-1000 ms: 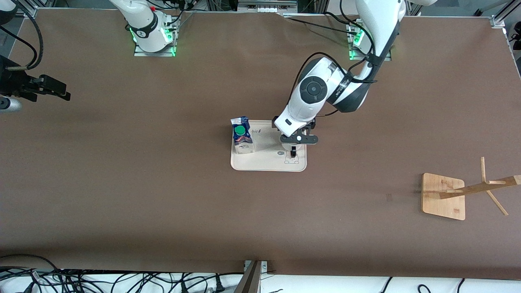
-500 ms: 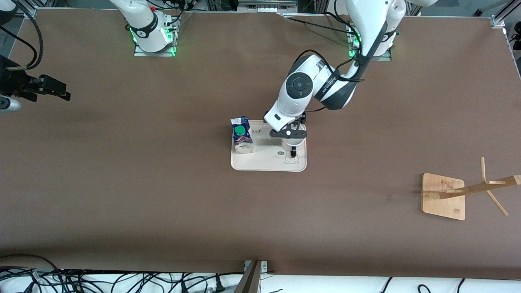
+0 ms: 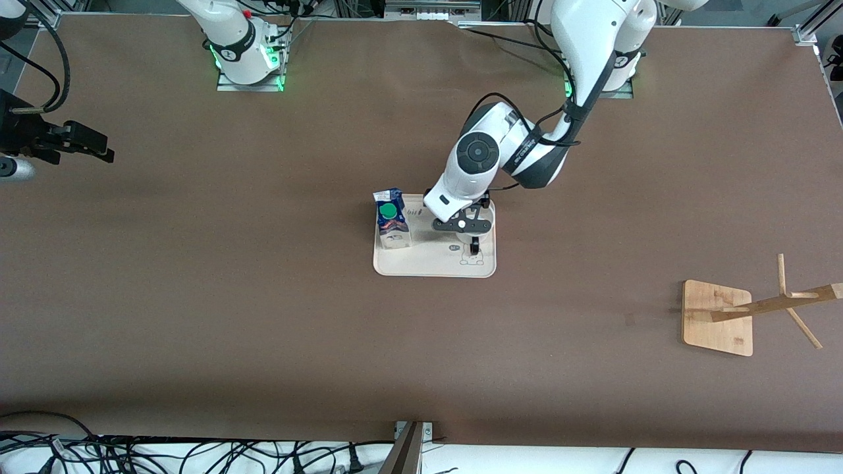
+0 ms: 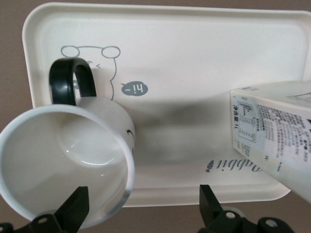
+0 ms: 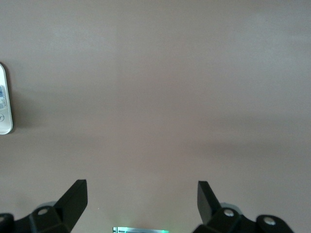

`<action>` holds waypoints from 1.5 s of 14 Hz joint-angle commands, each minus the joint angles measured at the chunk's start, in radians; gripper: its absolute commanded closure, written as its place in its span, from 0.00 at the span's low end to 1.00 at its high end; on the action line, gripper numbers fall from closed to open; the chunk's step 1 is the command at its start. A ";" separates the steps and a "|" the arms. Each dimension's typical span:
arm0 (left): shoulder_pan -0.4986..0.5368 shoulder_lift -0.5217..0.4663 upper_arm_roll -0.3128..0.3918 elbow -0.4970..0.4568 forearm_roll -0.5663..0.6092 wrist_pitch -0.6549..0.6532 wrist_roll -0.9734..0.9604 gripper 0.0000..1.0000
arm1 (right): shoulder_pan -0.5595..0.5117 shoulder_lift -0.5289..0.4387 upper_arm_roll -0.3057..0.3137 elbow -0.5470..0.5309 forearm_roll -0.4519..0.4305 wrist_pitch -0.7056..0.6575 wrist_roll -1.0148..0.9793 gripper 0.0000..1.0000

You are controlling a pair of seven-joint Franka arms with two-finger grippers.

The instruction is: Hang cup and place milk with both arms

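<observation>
Since a second ago the left arm has drawn its elbow in toward the middle of the worktop, and the left pincer has shifted along the tray toward the milk; the tray, the milk and the wooden rack lie where they lay before.

The left pincer now hangs over the tray, above the cup, with its fingers spread wide apart and nothing between them. In the left wrist view one finger shows in front of the cup's rim and the other over the tray's edge.

The cup stands upright on the tray, at the end toward the left arm's side of the worktop, its black handle pointing at the printed bear and the small "hi" bubble. In the front view only the handle and a sliver of the cup show beneath the pincer.

The milk stands upright on the same tray, at the end toward the right arm's side, well apart from the cup, its green cap facing up.

The rack stands on the worktop toward the left arm's end, nearer the front camera than the tray.

The right arm waits; the right pincer hovers at the right arm's end of the worktop, fingers apart and empty, over bare brown surface.
</observation>
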 commanded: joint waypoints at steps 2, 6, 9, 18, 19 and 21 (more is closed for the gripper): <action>-0.012 0.031 0.008 0.033 0.020 -0.008 0.019 0.00 | 0.004 0.006 -0.004 0.022 0.001 -0.022 0.006 0.00; -0.012 0.039 0.008 0.033 0.055 -0.008 0.019 0.00 | 0.004 0.006 -0.004 0.022 0.001 -0.022 0.006 0.00; -0.012 0.039 0.008 0.045 0.049 -0.008 0.019 0.00 | 0.004 0.006 -0.004 0.022 0.001 -0.022 0.006 0.00; -0.011 0.068 0.018 0.075 0.071 -0.008 0.041 0.05 | 0.004 0.006 -0.004 0.022 0.001 -0.022 0.006 0.00; -0.012 0.068 0.018 0.075 0.083 -0.008 0.041 0.17 | 0.004 0.006 -0.004 0.022 0.001 -0.022 0.006 0.00; -0.011 0.065 0.017 0.075 0.089 -0.008 0.038 0.86 | 0.004 0.006 -0.004 0.022 0.001 -0.022 0.006 0.00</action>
